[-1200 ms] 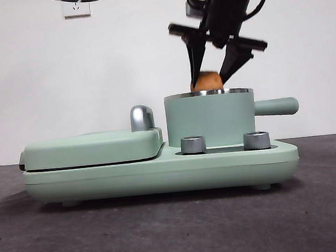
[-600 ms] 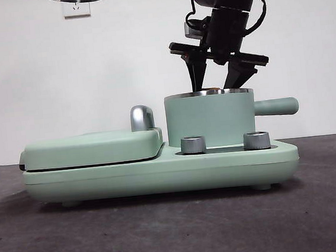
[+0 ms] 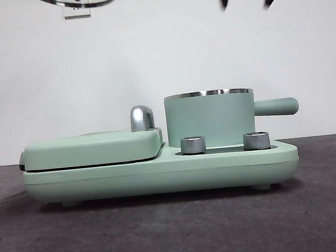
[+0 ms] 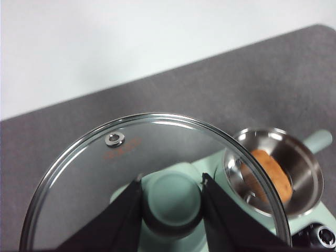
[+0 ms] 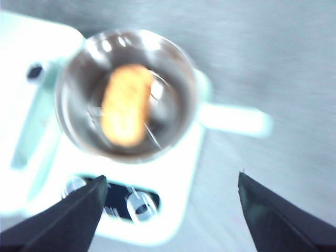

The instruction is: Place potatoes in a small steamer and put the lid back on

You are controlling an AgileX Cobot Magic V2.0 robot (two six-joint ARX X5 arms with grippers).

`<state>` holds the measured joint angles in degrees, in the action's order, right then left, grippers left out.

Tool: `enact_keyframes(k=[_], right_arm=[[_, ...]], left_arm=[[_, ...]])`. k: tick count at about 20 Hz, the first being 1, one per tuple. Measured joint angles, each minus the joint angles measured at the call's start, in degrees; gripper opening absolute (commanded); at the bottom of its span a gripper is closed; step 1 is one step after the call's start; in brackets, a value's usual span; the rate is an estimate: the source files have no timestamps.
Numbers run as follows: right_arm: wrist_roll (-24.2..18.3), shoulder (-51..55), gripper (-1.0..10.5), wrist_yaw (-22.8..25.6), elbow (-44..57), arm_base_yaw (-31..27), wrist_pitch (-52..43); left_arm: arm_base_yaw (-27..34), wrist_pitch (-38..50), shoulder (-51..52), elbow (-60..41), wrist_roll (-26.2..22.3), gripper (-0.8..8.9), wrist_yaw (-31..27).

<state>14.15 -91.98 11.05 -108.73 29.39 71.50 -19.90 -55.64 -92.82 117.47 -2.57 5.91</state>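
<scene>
Right gripper (image 5: 170,210) is spread wide, nothing between its jaws, hanging high above the steamer (image 3: 210,120) — in the front view only its two black tips show at the top edge. Well below it, the potato (image 5: 125,112) lies inside the steamer's steel bowl, apart from the jaws. Over on the other side, the left gripper (image 4: 171,202) is clamped on the mint-green knob (image 4: 170,198) of the lid (image 4: 121,157), holding the glass up in the air, off to the side of the steamer and above the griddle cover (image 3: 93,148). The steamer sits uncovered on the cooker base (image 3: 160,171), behind the two steel dials (image 3: 225,142).
</scene>
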Motion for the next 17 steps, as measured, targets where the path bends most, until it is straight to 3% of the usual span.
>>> enact_keyframes(k=[2, 7, 17], right_arm=[[-1.7, 5.5, 3.9, 2.5, 0.0, 1.7, 4.9], [-3.4, 21.6, 3.9, 3.5, 4.4, 5.7, 5.4], [-2.3, 54.1, 3.9, 0.0, 30.8, 9.2, 5.0]], left_arm=[[-0.7, -0.1, -0.1, -0.6, 0.0, 0.06, 0.0], [-4.0, 0.7, -1.9, -0.6, 0.0, 0.06, 0.0], [-14.6, 8.6, -11.3, -0.6, -0.1, 0.06, 0.0]])
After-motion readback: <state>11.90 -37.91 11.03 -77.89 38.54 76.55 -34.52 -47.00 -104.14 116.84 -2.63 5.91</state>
